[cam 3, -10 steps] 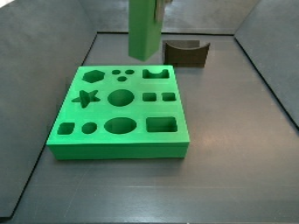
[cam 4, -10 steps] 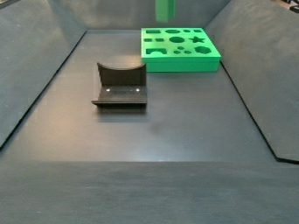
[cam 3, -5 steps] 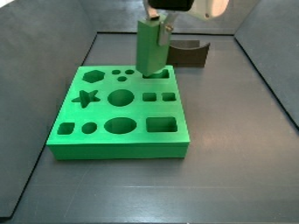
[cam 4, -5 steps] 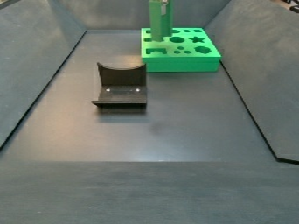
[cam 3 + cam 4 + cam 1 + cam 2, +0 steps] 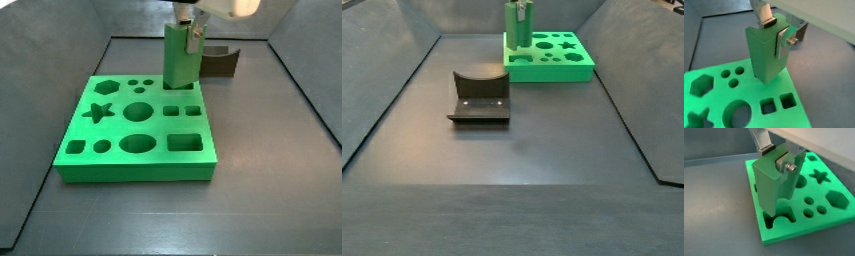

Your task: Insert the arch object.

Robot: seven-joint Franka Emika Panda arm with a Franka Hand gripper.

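Arch object (image 5: 182, 55) | tall green piece, gripper (image 5: 776, 31) jaws clamped on it over green board (image 5: 134, 168) | step: aligning | next: turn to line up with arch hole (image 5: 784, 220) before lowering

Even, soft light; faint shadows, low-resolution softness throughout.

The arch object (image 5: 181, 55), a tall green bar, is hanging upright in the gripper (image 5: 191, 36), upper centre in a side view, its lower end hovering above the green board (image 5: 134, 160).
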